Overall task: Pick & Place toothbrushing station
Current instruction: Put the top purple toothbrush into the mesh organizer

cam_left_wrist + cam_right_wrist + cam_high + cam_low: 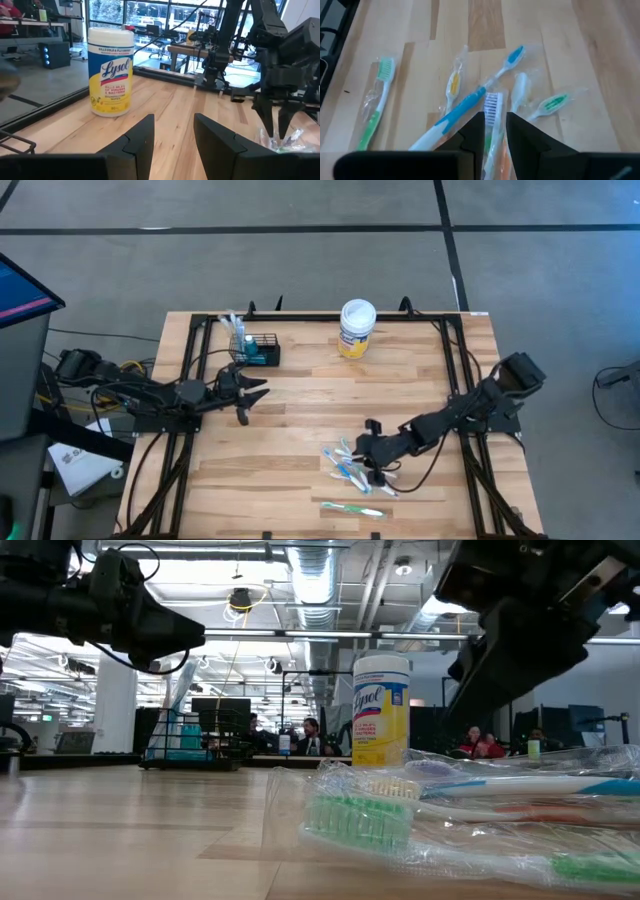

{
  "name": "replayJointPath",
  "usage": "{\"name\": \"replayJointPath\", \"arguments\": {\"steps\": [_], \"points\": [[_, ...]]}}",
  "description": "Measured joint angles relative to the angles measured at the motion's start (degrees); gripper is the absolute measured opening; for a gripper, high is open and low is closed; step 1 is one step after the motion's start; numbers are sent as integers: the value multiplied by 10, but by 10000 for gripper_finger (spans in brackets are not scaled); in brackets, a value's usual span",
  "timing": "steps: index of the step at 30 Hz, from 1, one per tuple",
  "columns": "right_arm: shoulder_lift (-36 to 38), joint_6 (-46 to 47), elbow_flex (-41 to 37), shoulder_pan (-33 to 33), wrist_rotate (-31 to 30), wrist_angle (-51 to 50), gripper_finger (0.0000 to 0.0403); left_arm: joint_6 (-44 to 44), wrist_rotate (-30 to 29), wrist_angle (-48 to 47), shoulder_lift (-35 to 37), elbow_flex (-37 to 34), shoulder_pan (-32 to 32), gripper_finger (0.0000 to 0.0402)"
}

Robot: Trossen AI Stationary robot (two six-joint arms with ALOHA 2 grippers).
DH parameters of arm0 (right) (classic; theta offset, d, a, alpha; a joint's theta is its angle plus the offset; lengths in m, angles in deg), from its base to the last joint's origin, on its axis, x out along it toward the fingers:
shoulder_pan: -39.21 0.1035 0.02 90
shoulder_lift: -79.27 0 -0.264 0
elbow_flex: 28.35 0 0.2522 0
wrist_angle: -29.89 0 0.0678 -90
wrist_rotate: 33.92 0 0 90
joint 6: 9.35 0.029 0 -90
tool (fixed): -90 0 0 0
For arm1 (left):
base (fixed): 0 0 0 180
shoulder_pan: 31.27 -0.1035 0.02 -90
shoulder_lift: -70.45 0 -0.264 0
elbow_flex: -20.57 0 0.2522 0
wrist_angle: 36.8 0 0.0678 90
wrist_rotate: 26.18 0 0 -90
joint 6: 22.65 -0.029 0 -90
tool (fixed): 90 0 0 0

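The toothbrushing station, a small black wire basket (258,350) holding upright brushes and a teal item, stands on its base at the table's far left; it also shows in the low view (185,745). My left gripper (255,402) hovers open and empty just near of it, its fingers (145,140) apart. My right gripper (375,460) points down toward a pile of wrapped toothbrushes (352,465) at the table's near middle. It is part open and empty above a wrapped toothbrush with white and purple bristles (491,104). My right gripper has nothing yet between its two fingers. The fingers come from above, slanting down, toward the brush. The brush lies in the pile on the table.
A white-lidded yellow Lysol tub (356,328) stands at the far middle. One wrapped green toothbrush (352,509) lies alone near the front edge. Black frame rails (190,380) run along the table's left, right and far sides. Bare wood lies between the basket and the pile.
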Motion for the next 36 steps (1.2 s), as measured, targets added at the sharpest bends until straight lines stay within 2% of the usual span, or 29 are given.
{"name": "replayJointPath", "arguments": {"steps": [6, 25, 32, 36], "points": [[-41, 15, 0, 0, 0, 9, 71, 1, 0, 1, -12, 0, 0, 131], [-48, 29, 0, 0, 13, 11, 71, 1, 0, 2, -15, 0, 0, 131], [-73, 33, 1, 0, 14, 24, 71, 1, 0, 2, -15, 0, 0, 131], [-76, 34, 1, 0, 15, 31, 51, 1, 0, 2, -15, 0, 0, 131]]}}
